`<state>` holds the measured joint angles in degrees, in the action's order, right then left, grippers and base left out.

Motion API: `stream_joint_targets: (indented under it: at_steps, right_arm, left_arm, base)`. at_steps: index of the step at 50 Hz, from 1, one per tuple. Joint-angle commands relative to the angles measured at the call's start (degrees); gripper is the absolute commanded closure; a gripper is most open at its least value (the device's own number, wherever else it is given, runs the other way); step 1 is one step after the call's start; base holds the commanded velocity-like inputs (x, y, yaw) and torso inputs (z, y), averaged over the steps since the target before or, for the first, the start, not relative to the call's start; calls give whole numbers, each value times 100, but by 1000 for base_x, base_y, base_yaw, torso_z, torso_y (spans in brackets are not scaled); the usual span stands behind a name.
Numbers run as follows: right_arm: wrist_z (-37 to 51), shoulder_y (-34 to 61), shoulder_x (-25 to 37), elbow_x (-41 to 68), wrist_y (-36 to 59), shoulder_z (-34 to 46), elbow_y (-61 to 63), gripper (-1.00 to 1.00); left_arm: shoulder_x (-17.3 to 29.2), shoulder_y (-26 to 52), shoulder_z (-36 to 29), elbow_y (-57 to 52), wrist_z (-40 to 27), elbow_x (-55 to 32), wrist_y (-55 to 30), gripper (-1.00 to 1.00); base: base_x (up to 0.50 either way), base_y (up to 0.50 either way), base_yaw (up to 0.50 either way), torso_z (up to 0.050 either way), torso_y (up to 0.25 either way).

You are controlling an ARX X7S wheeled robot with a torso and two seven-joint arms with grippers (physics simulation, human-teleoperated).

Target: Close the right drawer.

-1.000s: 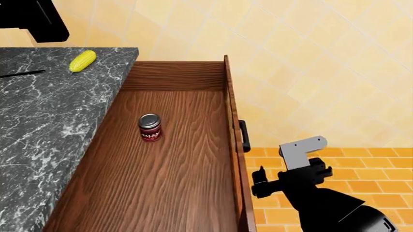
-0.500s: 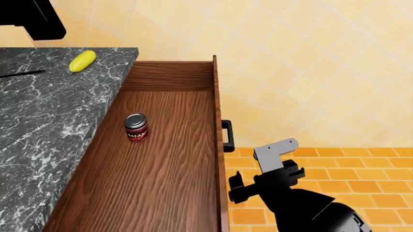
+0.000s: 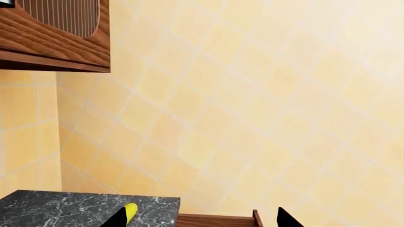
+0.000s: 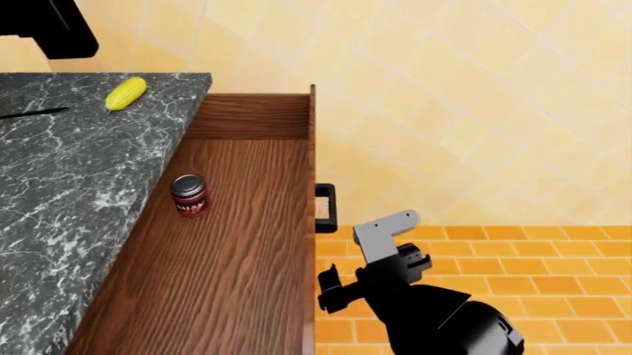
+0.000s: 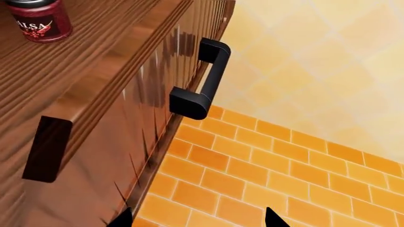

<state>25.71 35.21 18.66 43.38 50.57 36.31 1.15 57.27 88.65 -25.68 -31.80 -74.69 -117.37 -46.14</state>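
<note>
The right drawer (image 4: 237,244) of reddish-brown wood stands pulled out from under the counter, with a salsa can (image 4: 188,194) inside. Its front panel (image 5: 145,109) carries a short black bar handle (image 4: 324,207) (image 5: 205,85). My right gripper (image 4: 371,272) (image 5: 198,221) is open just outside that panel, below the handle. One fingertip (image 5: 123,220) sits at the panel's face and nothing is between the fingers. My left gripper (image 3: 202,221) is open, raised high over the counter, and shows in the head view as a black shape (image 4: 49,29).
The dark marble counter (image 4: 69,185) bears a yellow corn cob (image 4: 126,92) (image 3: 130,211) near its back right corner. A wooden wall cabinet (image 3: 57,33) hangs above. Orange tiled floor (image 4: 533,274) lies right of the drawer, with a yellow tiled wall (image 4: 474,111) behind.
The drawer's front panel, handle and the salsa can have shifted left, so less of the drawer shows. My right gripper has moved left with the panel. The left arm has barely moved.
</note>
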Motion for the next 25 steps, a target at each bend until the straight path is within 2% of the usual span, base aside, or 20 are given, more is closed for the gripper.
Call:
stream_joint_targets:
  at_steps: [1,25]
  right_arm:
    - [1,70,-461,572,-92,319,-129,-100]
    - [-352,235,-1022,484,-516,533,-704,-100]
  left_arm:
    - [23,18,-7,1,14,-22,20,-100]
    - [65,64,-24,12,30,-60,58,-100]
  base:
    - [0,0,0,0,0]
    - [0,0,0,0,0]
